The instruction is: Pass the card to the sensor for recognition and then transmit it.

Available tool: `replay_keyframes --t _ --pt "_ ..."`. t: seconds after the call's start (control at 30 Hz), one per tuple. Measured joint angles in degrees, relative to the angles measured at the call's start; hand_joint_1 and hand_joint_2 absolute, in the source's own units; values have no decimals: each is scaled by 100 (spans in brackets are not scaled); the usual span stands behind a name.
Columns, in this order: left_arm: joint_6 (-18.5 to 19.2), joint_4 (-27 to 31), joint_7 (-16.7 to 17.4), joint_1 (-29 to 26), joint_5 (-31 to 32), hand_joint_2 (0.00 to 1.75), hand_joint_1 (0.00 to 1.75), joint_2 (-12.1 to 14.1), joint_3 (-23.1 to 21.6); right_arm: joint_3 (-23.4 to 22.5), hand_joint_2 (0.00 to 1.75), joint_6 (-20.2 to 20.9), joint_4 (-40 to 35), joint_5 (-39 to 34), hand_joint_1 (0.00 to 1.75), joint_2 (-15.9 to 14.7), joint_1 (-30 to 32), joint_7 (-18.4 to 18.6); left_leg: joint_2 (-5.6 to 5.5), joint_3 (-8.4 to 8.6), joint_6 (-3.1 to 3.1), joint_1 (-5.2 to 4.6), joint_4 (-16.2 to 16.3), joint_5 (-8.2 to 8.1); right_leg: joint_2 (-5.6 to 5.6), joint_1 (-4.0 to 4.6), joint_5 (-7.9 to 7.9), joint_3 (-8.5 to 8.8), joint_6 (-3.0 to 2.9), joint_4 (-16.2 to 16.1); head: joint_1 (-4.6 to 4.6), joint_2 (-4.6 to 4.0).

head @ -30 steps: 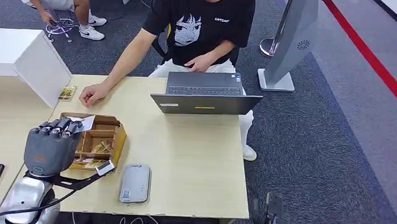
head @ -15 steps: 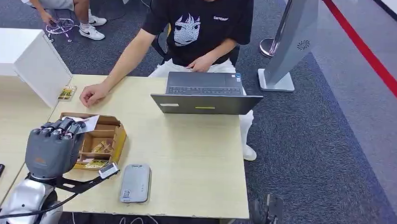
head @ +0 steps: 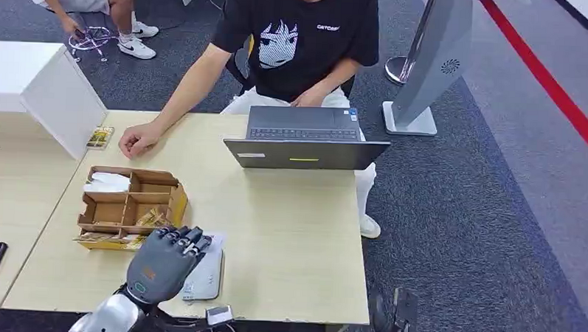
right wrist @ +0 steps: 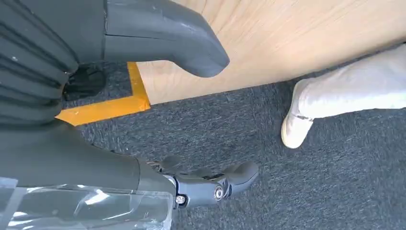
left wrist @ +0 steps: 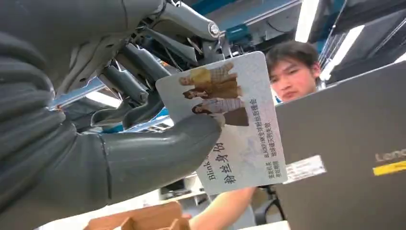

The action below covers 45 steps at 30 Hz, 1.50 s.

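Holding the card (left wrist: 230, 120) between thumb and fingers, the left hand (head: 166, 261) hovers directly above the grey sensor (head: 207, 275). Card's long axis sticks out beyond the fingertips. Right hand (right wrist: 95, 52) hangs by the table edge, grasping nothing that I can see.

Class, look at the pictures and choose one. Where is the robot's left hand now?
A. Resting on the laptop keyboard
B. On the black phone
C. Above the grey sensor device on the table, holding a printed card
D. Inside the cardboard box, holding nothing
C: the left hand hovers over the grey sensor device while gripping the printed card.
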<state>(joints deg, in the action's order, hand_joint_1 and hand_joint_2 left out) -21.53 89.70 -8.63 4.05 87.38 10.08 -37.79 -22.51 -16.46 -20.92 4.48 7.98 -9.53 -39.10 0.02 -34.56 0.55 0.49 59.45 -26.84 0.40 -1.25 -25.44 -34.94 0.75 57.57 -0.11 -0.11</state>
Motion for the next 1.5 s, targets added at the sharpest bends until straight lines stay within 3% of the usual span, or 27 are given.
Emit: replay_keyframes --t 0.6,0.87,1.1,1.5 --pt "89 0 2 -17 -2 175 175 2 -105 -44 175 2 -37 70 0 31 47 -6 0 -2 1 -1 0 1 0 -1 0 1 0 0 0 0" --pt "136 -24 304 -227 -120 175 175 66 39 -77 175 61 -77 87 0 46 106 -22 0 -2 1 0 -1 0 0 -1 0 0 0 0 0 0" --pt "83 -547 313 -515 20 175 175 72 656 -131 175 109 -129 208 0 48 171 -13 -1 -3 1 0 -1 0 -2 -1 -1 0 1 0 2 0" --pt "48 -1163 365 -594 20 175 175 -44 780 -186 175 138 -133 310 0 61 194 2 -2 -4 2 -1 0 1 -4 -1 -1 0 2 0 2 0"
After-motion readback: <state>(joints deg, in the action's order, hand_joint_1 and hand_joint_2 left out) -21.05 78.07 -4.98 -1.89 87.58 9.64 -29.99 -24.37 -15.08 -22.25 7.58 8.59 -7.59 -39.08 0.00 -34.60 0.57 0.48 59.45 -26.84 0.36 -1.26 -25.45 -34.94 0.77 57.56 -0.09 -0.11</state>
